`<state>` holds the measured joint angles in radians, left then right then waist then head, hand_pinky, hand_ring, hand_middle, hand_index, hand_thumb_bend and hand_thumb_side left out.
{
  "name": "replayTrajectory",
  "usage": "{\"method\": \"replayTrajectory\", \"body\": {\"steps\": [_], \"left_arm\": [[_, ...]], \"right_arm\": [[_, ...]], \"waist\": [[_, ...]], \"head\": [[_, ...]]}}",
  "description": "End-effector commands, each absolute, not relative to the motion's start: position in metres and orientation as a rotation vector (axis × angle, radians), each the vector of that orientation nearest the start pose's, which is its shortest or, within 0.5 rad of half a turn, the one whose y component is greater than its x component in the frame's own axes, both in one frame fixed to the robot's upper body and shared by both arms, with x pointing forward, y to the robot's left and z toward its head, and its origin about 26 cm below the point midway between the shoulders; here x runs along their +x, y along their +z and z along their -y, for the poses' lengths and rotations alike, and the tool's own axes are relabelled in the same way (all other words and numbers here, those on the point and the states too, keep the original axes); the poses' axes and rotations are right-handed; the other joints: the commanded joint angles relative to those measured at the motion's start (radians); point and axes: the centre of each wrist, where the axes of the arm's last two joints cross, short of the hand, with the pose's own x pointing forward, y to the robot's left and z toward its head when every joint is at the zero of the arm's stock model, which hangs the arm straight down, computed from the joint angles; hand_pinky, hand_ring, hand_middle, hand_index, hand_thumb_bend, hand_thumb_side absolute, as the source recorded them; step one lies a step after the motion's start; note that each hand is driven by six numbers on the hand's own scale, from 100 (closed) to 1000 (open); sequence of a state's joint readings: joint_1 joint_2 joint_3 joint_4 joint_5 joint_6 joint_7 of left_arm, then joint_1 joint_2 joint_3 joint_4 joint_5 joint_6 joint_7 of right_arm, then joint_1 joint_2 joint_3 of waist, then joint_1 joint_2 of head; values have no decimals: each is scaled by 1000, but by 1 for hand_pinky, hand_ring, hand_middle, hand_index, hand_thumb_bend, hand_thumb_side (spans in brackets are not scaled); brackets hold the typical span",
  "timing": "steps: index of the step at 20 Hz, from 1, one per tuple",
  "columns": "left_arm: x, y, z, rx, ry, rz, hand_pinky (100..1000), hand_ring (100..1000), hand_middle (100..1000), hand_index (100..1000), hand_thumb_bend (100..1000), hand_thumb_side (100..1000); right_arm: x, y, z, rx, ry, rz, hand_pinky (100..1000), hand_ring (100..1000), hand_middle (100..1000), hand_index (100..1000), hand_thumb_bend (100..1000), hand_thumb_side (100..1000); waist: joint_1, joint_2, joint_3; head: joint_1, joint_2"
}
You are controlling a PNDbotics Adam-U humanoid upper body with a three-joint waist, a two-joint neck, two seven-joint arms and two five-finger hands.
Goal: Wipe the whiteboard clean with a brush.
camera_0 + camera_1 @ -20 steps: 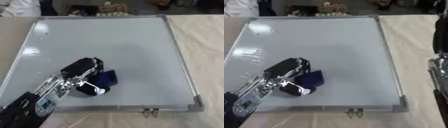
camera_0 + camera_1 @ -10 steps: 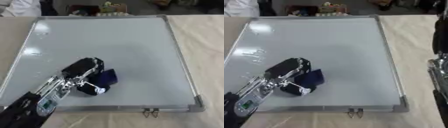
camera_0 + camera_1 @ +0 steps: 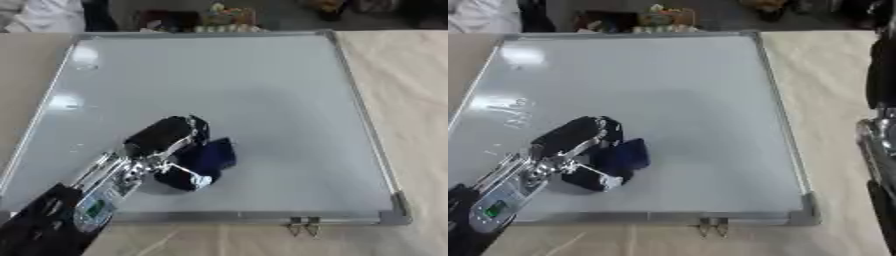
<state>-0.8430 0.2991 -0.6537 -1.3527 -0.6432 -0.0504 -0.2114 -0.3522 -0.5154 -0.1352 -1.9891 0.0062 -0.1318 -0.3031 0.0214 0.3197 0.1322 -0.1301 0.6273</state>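
Note:
A whiteboard (image 3: 245, 85) with a silver frame lies flat on the table and fills most of both views. Its surface looks blank apart from glare spots at the left. My left hand (image 3: 166, 142) comes in from the lower left and rests on the board's lower left part, fingers curled round a dark blue brush (image 3: 210, 156) that presses on the surface. Part of my right arm (image 3: 878, 145) shows at the right edge of the right eye view; its hand is partly in sight.
The board lies on a beige table (image 3: 411, 95). A metal clip (image 3: 299, 226) sticks out from the board's near edge. Small items (image 3: 223, 11) stand beyond the far edge, and someone in white (image 3: 44, 15) is at the far left.
My left hand and the brush have stayed in nearly the same spot on the board. No clear movement shows.

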Motion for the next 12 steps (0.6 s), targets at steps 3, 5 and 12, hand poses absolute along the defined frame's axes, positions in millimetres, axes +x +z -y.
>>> {"method": "replayTrajectory", "body": {"steps": [3,5,12], "left_arm": [[393,170,-99,530,-1735,1884,443,587,482,301,324,258],[394,171,-101,544,-1734,1884,443,585,480,299,322,249],[396,178,-113,599,-1696,1888,424,564,468,295,307,235]], "right_arm": [[295,256,316,-562,131,2557,839,813,743,892,100,1000],[295,256,316,-563,132,2556,839,813,743,892,100,1000],[295,255,316,-564,134,2552,839,814,743,892,100,1000]], "waist": [[-4,-25,3],[-4,-26,3],[-1,-28,5]], "head": [[2,-12],[1,-12],[0,-13]]}}
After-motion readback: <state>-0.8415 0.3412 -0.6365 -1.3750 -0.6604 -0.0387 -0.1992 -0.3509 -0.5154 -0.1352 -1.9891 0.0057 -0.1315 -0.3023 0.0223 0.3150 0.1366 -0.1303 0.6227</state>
